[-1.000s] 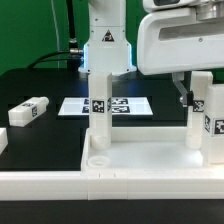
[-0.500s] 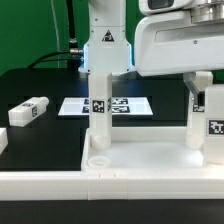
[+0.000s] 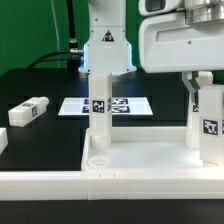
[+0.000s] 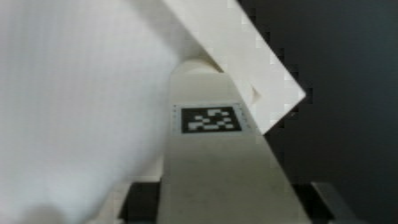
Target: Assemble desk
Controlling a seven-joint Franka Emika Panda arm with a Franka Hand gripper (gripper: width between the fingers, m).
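Observation:
The white desk slab (image 3: 150, 165) lies across the front of the table. One tagged white leg (image 3: 98, 110) stands upright in its corner socket toward the exterior view's left. A second tagged leg (image 3: 210, 125) stands upright at the slab's right end. My gripper (image 3: 207, 95) reaches down from above and is shut on it. The wrist view shows this leg (image 4: 217, 150) filling the gap between my dark fingers (image 4: 151, 203), with the slab (image 4: 71, 100) beneath. Whether its foot sits in a socket is hidden.
A third loose leg (image 3: 28, 111) lies on the black table at the exterior view's left. The marker board (image 3: 125, 104) lies flat behind the standing leg. The arm's white base (image 3: 105, 45) rises at the back. An empty round socket (image 3: 98, 158) shows near the slab's front rim.
The jaws have closed from wide open onto the right-hand leg. That leg has shifted slightly toward the exterior view's left. The other leg and the slab have not moved.

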